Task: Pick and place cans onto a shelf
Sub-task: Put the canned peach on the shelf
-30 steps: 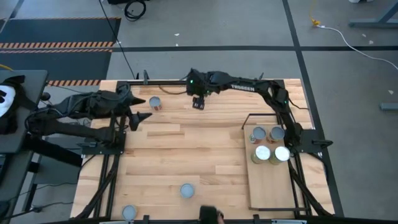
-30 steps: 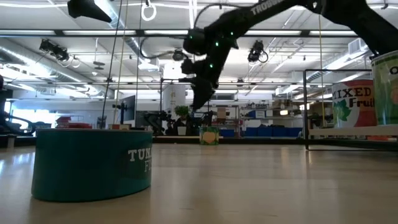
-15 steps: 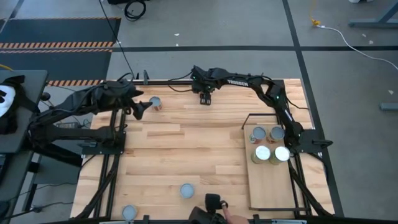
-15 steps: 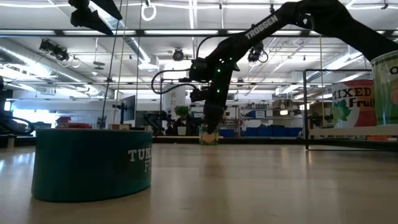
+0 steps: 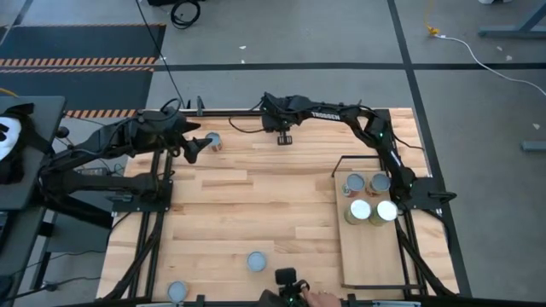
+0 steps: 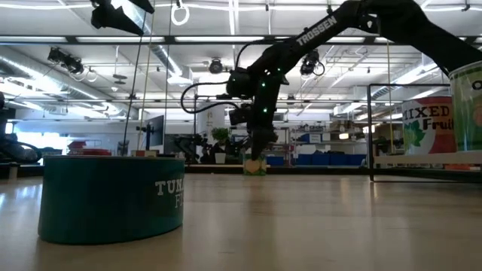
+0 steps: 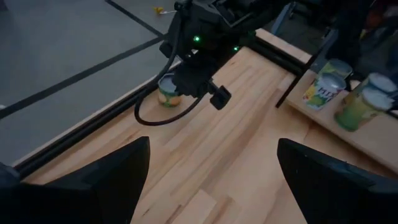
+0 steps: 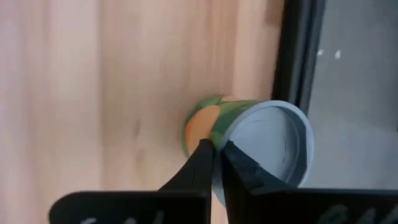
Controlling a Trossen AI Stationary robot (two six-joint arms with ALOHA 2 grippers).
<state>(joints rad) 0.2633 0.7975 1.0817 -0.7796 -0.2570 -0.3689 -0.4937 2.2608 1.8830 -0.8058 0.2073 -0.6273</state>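
Observation:
A green-and-orange can [image 8: 205, 127] with a silvery top stands at the table's far edge [image 7: 166, 94]. My right gripper [image 8: 216, 155] is above it, pointing down and shut, its fingertips at the can's top rim; the low view shows it just over the can [image 6: 254, 167]. My left gripper [image 5: 193, 147] hovers open at the far left beside a red-labelled can [image 5: 213, 142]. The shelf [image 5: 371, 251], a pale board with a black wire frame [image 5: 341, 162], lies at the right and carries several cans [image 5: 365, 198] at its far end. My right gripper's shut fingertips [image 8: 205, 158] appear against the top rim [image 8: 231, 138] of the green-and-orange can, coming from above. I cannot tell whether they touch it. The can stands upright on the table.
Two more cans [image 5: 256, 261] [image 5: 177, 292] stand near the table's near edge; one shows large and teal in the low view [image 6: 113, 197]. A person's hand [image 5: 314, 298] with a dark object is at the near edge. Bare wood lies in the table's middle.
My right gripper has gone down to the green-and-orange can. My left gripper has moved toward the far edge, closer to the red-labelled can. A person's hand has come in at the near edge.

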